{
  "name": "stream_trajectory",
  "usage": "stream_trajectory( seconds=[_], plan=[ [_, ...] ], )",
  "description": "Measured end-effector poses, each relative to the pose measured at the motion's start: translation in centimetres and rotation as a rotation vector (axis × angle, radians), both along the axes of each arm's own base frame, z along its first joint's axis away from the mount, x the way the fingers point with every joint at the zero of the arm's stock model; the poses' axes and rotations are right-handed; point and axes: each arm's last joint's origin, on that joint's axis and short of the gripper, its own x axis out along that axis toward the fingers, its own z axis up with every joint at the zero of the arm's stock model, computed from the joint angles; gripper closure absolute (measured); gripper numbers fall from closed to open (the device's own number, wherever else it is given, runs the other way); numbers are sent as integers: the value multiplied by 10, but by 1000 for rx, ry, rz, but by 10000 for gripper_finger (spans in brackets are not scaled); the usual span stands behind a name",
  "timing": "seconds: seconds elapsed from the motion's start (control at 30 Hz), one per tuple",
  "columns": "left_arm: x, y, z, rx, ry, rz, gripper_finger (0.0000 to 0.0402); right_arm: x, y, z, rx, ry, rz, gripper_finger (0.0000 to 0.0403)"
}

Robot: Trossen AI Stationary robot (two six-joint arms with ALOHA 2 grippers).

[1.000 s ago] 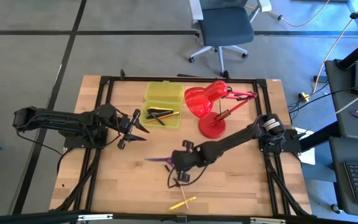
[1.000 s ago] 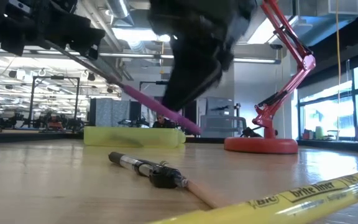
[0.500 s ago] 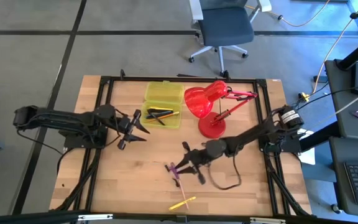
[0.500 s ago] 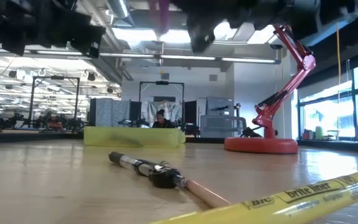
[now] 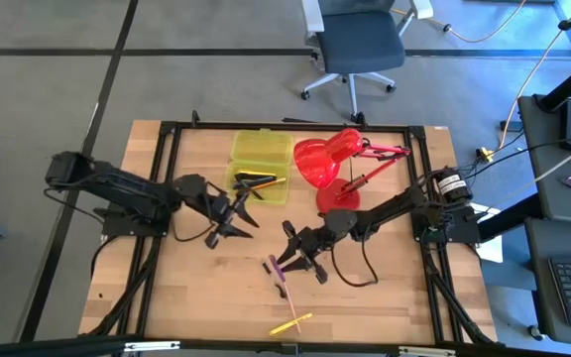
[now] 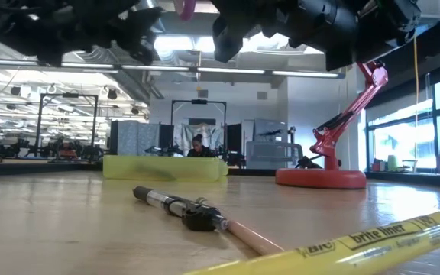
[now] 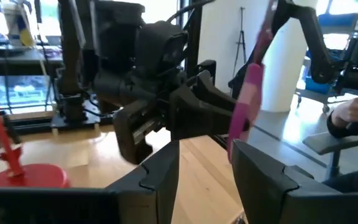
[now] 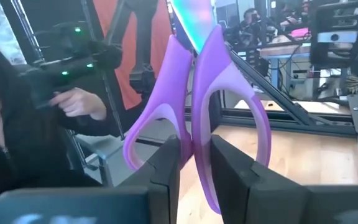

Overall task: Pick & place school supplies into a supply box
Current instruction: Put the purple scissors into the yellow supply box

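Note:
My right gripper (image 5: 287,260) is over the middle of the table, shut on the purple-handled scissors (image 8: 197,93). The scissors also show in the high view (image 5: 275,268) and, beyond my own fingers, in the left wrist view (image 7: 247,93). My left gripper (image 5: 244,210) is open, a short way to the left of the right one and facing it. The yellow-green supply box (image 5: 261,159) lies open at the far side with pens (image 5: 256,183) inside. A yellow highlighter (image 5: 290,324) and a black pen (image 6: 178,208) lie flat on the table near its near edge. My right gripper pinches the scissors between its two fingers (image 8: 166,165) where the two handle loops meet (image 8: 192,140). The blades point up, across the fingers. The scissors are lifted clear of the table, with only a purple tip (image 6: 183,8) showing in the low view.
The red desk lamp (image 5: 325,164) stands right of the box, its base (image 6: 319,177) on the table behind the right arm. An office chair (image 5: 360,45) stands beyond the far edge. A person (image 8: 17,124) shows in the room behind.
My right gripper has risen with the scissors and turned, so they have gone from a slant low over the table to high above it. My left gripper has moved toward the table's right, closer to the right gripper and the scissors.

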Motion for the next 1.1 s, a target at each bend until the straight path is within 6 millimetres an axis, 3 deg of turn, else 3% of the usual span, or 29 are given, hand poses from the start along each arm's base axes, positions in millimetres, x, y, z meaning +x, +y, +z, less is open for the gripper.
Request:
stream_trajectory(
  seconds=[0.23, 0.4, 0.83, 1.1],
  plan=[
    [42, -13, 4, 28, 22, -161, 267, 0, 0, 0, 0, 1, 0, 325],
    [58, -20, 8, 19, 20, -255, 272, 0, 0, 0, 1, 1, 1, 325],
    [77, -38, 13, 63, -19, -316, 283, 0, 0, 0, 2, 2, -1, 324],
    [77, -37, 13, 92, -39, -321, 354, 0, 0, 0, -1, 4, -13, 324]
  ],
)
